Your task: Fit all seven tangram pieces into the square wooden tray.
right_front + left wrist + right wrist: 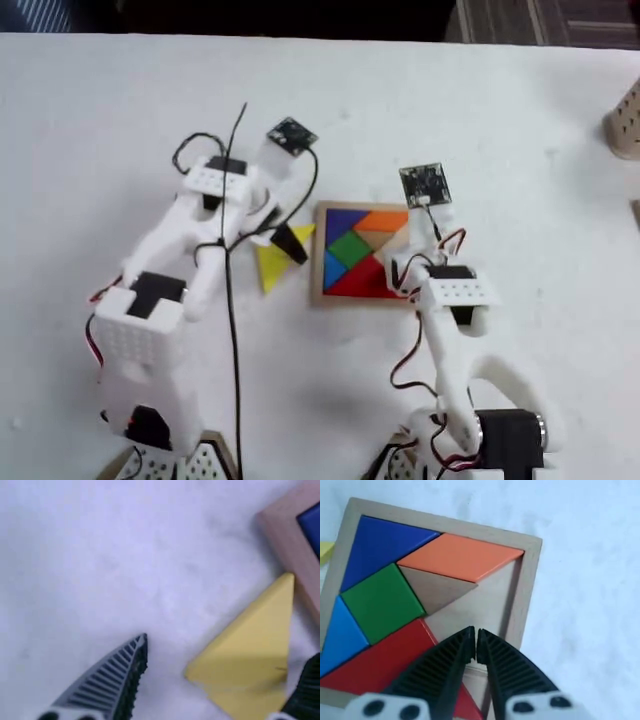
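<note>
Hanging low over the white surface (520,130), the left jaws stand wide open and grip nothing. One ribbed finger (112,682) is well clear of the yellow triangle (250,665), which lies flat on the surface between the two fingers, close against the other one. One tip of that triangle lies just beside the outer wall of the square wooden tray (317,262). Inside the tray sit a dark blue triangle (380,545), an orange parallelogram (460,555), a green square (380,602), a plain wooden triangle (432,587), a light blue triangle (340,635) and a red triangle (385,662). They leave a bare triangular gap on the side under the right arm. Over that gap hang the right jaws, all but closed, with only a thin slit between the fingertips (462,645) and nothing held.
</note>
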Robot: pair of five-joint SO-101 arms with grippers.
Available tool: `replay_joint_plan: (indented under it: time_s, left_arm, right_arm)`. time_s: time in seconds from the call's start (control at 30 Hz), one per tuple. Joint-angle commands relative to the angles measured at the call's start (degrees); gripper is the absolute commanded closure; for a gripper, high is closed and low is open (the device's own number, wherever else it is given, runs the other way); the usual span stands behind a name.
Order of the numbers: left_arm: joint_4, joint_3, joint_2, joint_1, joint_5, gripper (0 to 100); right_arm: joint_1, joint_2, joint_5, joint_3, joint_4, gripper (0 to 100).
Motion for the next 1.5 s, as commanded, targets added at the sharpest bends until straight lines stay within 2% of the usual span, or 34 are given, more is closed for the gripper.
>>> replay_joint_plan:
  time_s: [0.0, 0.23, 0.47, 0.6, 0.77, 0.97, 1.17, 1.3, 1.47]
  left_arm:
    - [-1.32, -0.88, -0.57, 2.07, -0.62, 55]
    - [2.81, -0.62, -0.57, 2.07, -0.62, 55]
    - [2.81, -0.7, -0.57, 3.3, -4.22, 71]
    - [2.81, -0.62, -0.57, 3.03, -4.04, 66]
    - [6.42, -0.62, -0.57, 2.68, -4.13, 67]
    - [5.1, -0.97, -0.57, 1.27, -0.79, 66]
    - [4.31, -1.05, -0.66, -0.66, 3.87, 52]
    - [4.4, -0.79, -0.66, -0.31, 2.9, 56]
    - [5.71, -0.7, -0.57, -0.66, -2.29, 62]
  right_arm:
    - [-0.75, -2.59, 0.97, -0.35, 1.19, 98.1]
    - [-0.22, -2.86, 0.97, -0.35, 1.19, 98.1]
    - [-0.22, -2.95, 0.97, -0.35, 2.24, 98.1]
    - [-0.22, -2.95, 1.23, -0.35, 2.33, 98.1]
    - [-0.31, -2.95, 4.75, -0.35, 2.42, 98.1]
    - [-0.75, -2.95, 5.01, -0.26, 4.0, 98.1]
    - [-0.75, -2.95, 5.01, -0.35, 4.44, 98.1]
    - [-0.75, -2.95, 5.01, -0.35, 4.44, 98.1]
    - [-0.75, -2.95, 5.01, -0.35, 4.44, 98.1]
